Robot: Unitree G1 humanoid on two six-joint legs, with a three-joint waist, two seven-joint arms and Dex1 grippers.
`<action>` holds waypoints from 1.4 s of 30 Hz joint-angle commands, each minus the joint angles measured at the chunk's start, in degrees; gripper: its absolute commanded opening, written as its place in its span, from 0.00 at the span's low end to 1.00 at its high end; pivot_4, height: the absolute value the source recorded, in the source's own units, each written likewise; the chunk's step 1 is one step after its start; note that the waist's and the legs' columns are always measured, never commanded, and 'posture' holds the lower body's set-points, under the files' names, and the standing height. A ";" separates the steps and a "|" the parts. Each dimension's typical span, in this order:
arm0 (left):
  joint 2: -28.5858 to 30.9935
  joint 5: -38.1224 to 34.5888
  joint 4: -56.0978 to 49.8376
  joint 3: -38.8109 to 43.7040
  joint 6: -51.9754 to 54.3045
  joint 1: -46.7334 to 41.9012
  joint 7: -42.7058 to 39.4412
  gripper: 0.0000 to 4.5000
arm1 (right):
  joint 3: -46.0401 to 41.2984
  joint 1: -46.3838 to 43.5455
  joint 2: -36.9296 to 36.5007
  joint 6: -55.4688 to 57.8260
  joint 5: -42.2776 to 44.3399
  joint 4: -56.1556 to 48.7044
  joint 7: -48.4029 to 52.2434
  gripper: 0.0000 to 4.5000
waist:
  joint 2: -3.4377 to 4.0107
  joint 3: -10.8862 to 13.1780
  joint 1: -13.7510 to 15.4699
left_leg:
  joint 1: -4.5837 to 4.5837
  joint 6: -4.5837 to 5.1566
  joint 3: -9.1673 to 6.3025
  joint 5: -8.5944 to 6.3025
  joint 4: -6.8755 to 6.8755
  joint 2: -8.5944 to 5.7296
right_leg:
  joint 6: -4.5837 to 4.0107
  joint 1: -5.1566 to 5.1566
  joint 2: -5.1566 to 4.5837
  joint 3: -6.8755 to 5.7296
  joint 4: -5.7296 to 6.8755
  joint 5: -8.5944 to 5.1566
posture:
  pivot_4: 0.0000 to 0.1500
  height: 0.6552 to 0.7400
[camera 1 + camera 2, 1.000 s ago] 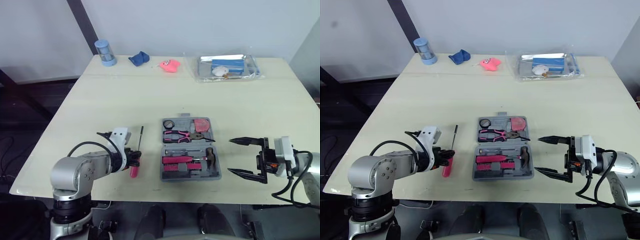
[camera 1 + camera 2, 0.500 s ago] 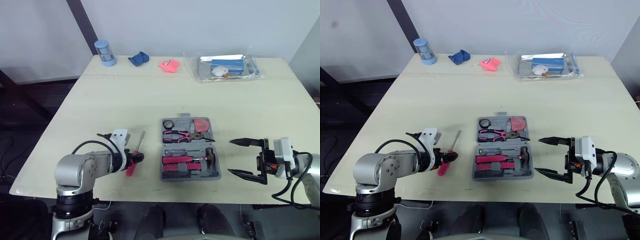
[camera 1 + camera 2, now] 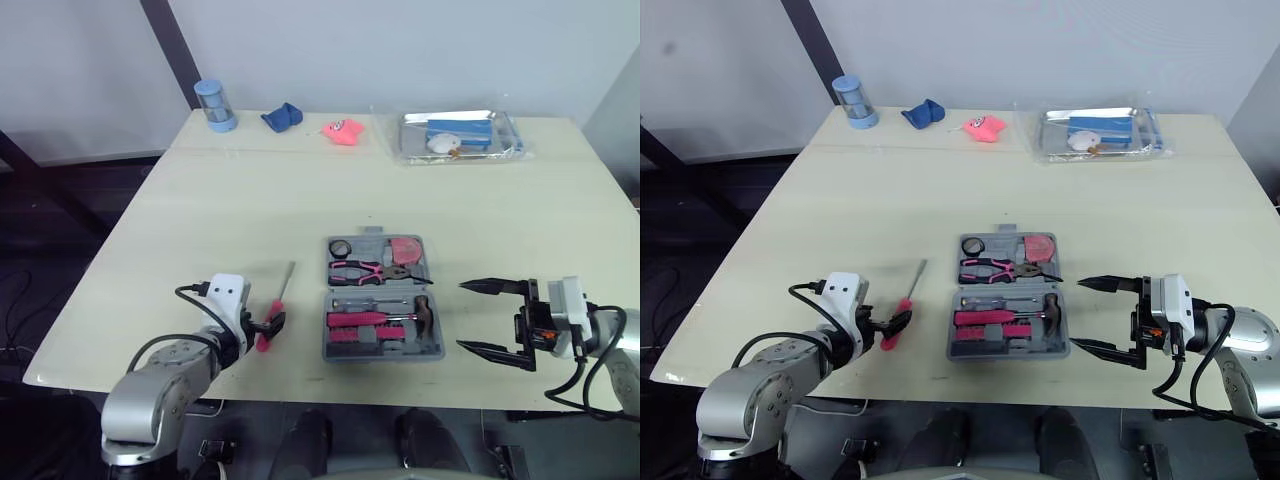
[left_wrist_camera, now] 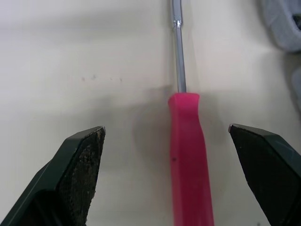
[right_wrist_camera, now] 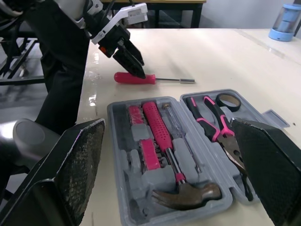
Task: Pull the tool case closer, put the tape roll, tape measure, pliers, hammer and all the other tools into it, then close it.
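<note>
Grey tool case [image 5: 117, 134]. Screwdriver [image 4: 187, 150]: pink handle, silver shaft. Pliers [image 3: 362, 270]: pink-and-black handles. Table [image 3: 300, 190]: plain cream.

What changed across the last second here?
The left gripper appears to have let go of the pink screwdriver and now stands open around its handle; the left gripper has barely moved. The screwdriver lies on the table, tilted slightly more toward the tool case. The right gripper stays open beside the case, contents unchanged.
</note>
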 commanded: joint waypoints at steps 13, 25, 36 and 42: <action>-4.73 6.07 8.49 -6.68 -19.36 4.24 -0.11 1.00 | -1.25 -0.98 -0.67 0.62 0.79 -2.68 -1.42 1.00 | 0.00 0.00 0.54 | 0.00 0.02 0.01 -0.01 -0.01 -0.02 | 0.00 0.00 -0.01 -0.01 -0.03 0.00 | 1.00 1.00; -6.39 7.71 15.87 -8.17 -24.98 2.30 -0.47 1.00 | -1.33 -0.88 -1.09 1.84 1.06 -4.21 -2.82 1.00 | 0.10 -0.07 0.68 | 0.03 0.02 0.00 -0.01 -0.01 -0.03 | 0.01 0.02 -0.01 -0.02 -0.02 0.00 | 1.00 1.00; -6.90 7.70 16.61 -8.23 -25.80 2.68 -1.10 0.13 | -1.99 0.07 -1.34 1.24 1.04 -4.06 -2.49 1.00 | 0.14 -0.09 0.70 | 0.02 0.02 0.01 -0.01 -0.02 -0.04 | 0.01 0.03 -0.02 -0.01 -0.04 0.00 | 1.00 1.00; -6.13 7.73 14.98 -7.39 -25.20 3.76 -1.47 0.12 | -2.18 0.23 -1.42 0.95 1.14 -3.73 -2.16 1.00 | 0.17 -0.10 0.54 | 0.03 0.02 0.01 -0.01 -0.02 -0.04 | 0.01 0.03 -0.01 -0.01 -0.03 0.00 | 1.00 1.00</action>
